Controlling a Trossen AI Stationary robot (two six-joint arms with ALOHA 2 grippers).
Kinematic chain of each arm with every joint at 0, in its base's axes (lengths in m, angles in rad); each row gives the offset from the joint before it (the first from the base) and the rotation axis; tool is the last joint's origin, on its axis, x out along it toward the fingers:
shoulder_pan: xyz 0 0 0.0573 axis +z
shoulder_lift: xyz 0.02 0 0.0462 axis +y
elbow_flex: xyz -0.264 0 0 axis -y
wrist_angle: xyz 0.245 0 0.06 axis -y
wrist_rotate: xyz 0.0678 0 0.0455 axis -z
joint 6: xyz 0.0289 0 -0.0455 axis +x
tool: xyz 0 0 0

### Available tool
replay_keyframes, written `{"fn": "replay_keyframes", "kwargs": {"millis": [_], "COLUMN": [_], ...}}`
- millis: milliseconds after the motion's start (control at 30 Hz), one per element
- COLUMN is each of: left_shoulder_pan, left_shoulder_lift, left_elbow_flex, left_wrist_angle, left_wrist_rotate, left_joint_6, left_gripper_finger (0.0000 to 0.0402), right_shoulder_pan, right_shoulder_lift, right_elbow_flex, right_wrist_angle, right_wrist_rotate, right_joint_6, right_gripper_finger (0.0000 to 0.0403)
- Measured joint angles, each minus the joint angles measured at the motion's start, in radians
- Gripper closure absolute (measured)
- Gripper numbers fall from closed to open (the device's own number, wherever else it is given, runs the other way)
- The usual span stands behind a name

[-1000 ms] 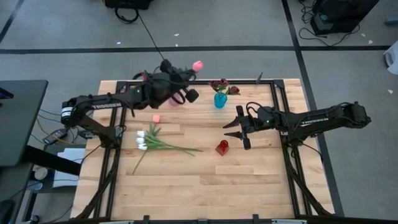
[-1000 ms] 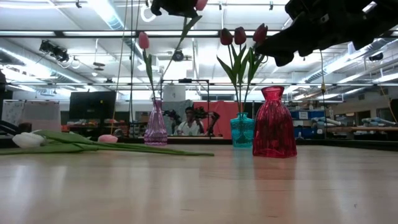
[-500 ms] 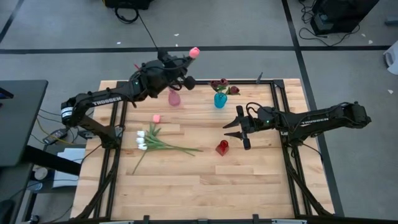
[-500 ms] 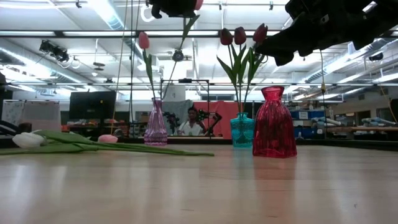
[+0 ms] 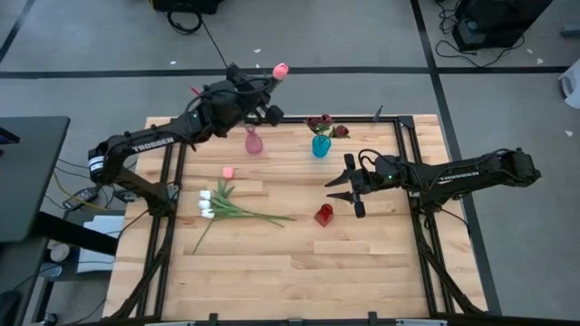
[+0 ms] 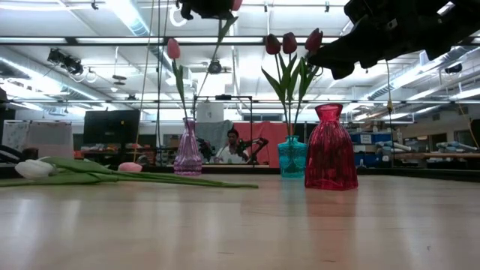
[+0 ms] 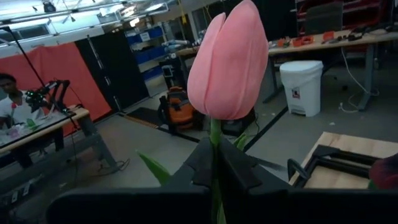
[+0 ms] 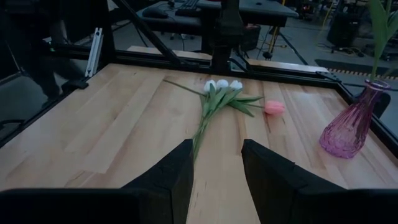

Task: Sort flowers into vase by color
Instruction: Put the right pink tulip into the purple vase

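My left gripper (image 5: 264,90) is high over the table's far edge, shut on a pink tulip (image 5: 280,70) above the pink glass vase (image 5: 254,142). That vase (image 6: 187,148) holds one pink tulip (image 6: 173,49). A teal vase (image 5: 321,146) holds dark red tulips (image 5: 328,127). A red vase (image 5: 323,215) stands without flowers. White tulips (image 5: 207,205) lie flat on the table, with a loose pink bud (image 5: 228,171) beside them. My right gripper (image 5: 335,190) hovers open just beyond the red vase. My left gripper pinches the pink tulip's stem (image 7: 215,134) between its two fingers (image 7: 239,171), just below the bud (image 7: 227,62). The tulip is lifted clear. Its stem and leaf (image 6: 222,34) hang slanting down from the gripper, above the pink vase.
The white tulips' stems (image 5: 267,217) reach toward the red vase. A black frame (image 5: 399,154) runs along the table's sides. Bare wood fills the near half (image 5: 290,272). A person (image 6: 234,146) sits in the room beyond the far edge.
My left gripper has moved toward the table's far edge, carrying the pink tulip with it and staying shut on the stem. The bud now lies beyond the table's far edge in the high view.
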Motion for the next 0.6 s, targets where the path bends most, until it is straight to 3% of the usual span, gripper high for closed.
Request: {"fn": "replay_keyframes", "kwargs": {"millis": [167, 600], "left_shoulder_pan": [0.0, 0.0], "left_shoulder_lift": [-0.001, 0.007], "left_elbow_flex": [0.06, 0.036], "left_wrist_angle": [-0.081, -0.117], "left_wrist_rotate": [-0.006, -0.053], "left_joint_6": [-0.016, -0.028], "left_gripper_finger": [0.0387, 0.0387], "right_shoulder_pan": [0.0, 0.0], "right_shoulder_lift": [0.0, 0.0], "right_elbow_flex": [0.0, 0.0], "right_wrist_angle": [0.0, -0.001], "right_wrist_rotate": [0.0, -0.001], "right_joint_6": [0.0, 0.007], "right_gripper_finger": [0.0253, 0.0253]}}
